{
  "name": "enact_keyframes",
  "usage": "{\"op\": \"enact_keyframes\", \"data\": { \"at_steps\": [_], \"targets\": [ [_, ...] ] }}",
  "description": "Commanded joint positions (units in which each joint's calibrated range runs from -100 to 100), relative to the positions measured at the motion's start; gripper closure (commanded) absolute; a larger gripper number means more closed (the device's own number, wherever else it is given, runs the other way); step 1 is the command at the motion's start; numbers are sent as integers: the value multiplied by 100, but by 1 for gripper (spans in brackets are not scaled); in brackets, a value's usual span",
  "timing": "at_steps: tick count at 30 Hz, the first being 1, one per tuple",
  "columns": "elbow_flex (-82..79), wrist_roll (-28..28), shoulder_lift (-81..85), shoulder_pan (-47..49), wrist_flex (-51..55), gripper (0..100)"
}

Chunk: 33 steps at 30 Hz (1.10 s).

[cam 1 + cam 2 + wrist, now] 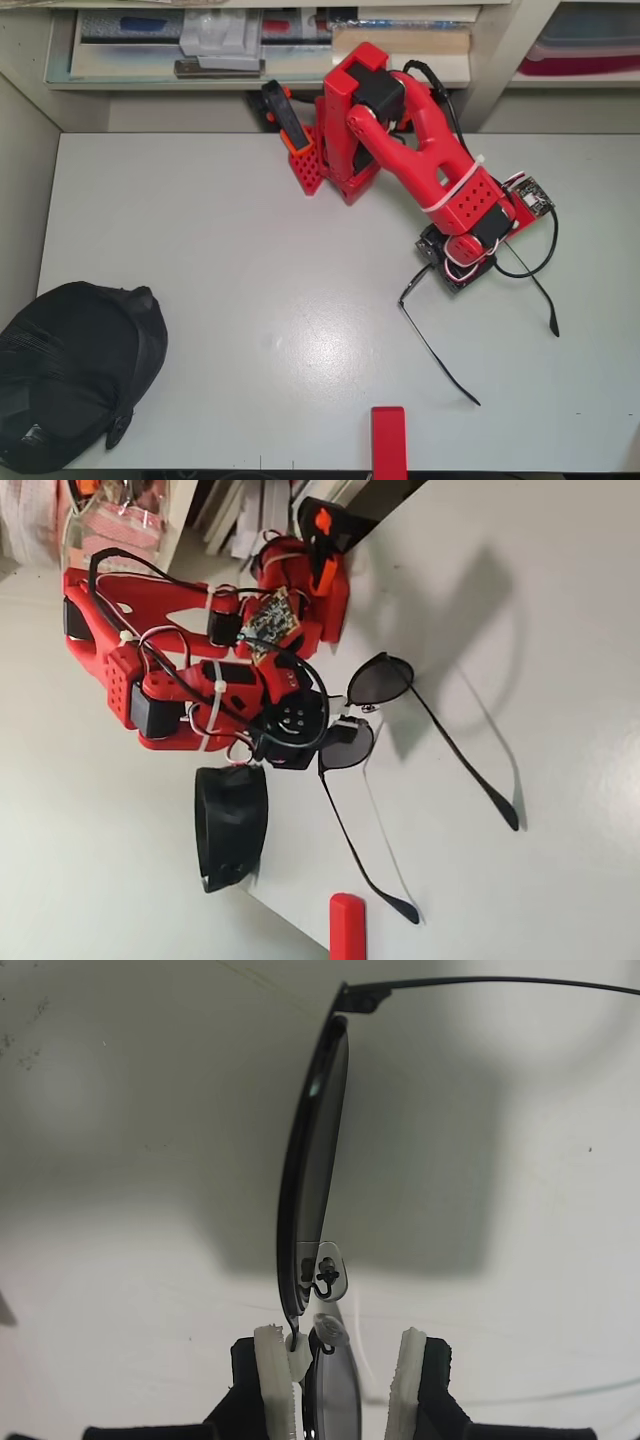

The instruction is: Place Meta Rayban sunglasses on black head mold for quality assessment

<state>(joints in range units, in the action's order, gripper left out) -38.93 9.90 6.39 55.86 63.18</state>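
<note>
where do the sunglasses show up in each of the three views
Overhead view: sunglasses right of centre, front hidden under the gripper, temple arms reaching down the white table.
Wrist view: centre, edge-on, running from the top down to the bridge between the pale fingertips.
Fixed view: centre, lenses beside the gripper, temple arms toward lower right.
Shared landmark: the gripper at the bridge.

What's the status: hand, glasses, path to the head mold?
Hand straddling sunglasses at the bridge, not clamped. Temples unfolded. Head mold at overhead view's lower left; table between is bare.
</note>
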Motion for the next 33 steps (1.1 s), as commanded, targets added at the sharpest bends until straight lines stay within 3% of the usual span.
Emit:
{"op": "enact_keyframes", "data": {
  "at_steps": [1,16,20,33],
  "targets": [
    [62,-21,116,82,-74,45],
    [-557,-27,201,47,-472,46],
    [-530,-21,209,118,-498,56],
    [-120,63,867,109,-498,56]
  ]
}}
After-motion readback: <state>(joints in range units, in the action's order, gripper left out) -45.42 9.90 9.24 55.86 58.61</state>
